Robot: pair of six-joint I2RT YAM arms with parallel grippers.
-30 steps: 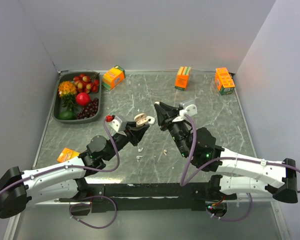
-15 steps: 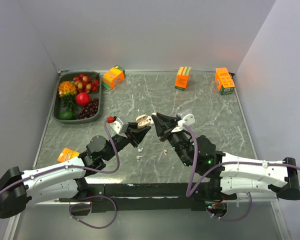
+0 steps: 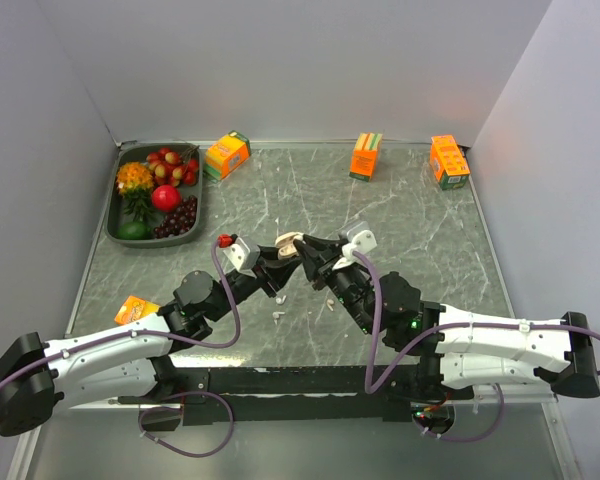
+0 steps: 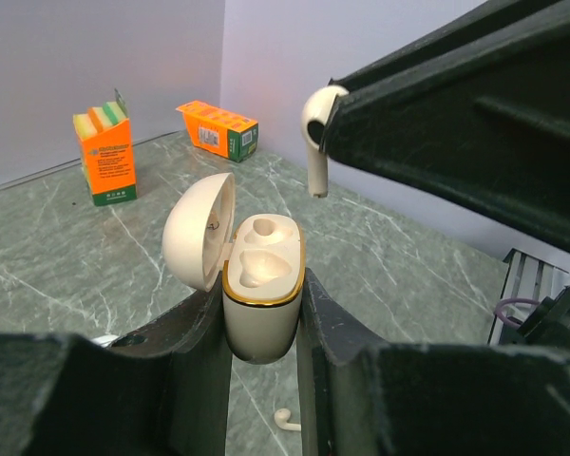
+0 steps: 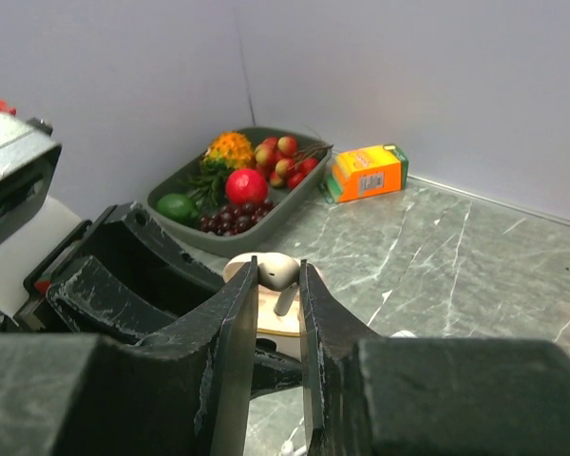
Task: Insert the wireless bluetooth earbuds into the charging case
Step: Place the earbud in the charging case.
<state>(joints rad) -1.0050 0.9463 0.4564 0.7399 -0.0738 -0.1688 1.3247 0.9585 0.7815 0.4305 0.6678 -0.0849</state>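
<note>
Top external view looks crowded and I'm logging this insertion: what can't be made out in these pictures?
Top external: the charging case sockets, covered by the left tool and right tool.
Right wrist: most of the case, behind that tool's fingers; only the held earbud shows clearly.
Left wrist: where the right tool grips the earbud, hidden by its own finger.
Top external: how the loose earbud lies; too small.

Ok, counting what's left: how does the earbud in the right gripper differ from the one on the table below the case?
The gripped earbud hangs stem-down, raised beside the open charging case; the table earbud lies on its side. The right gripper pinches the first; nothing touches the second. Both are off-white and outside the case.
</note>
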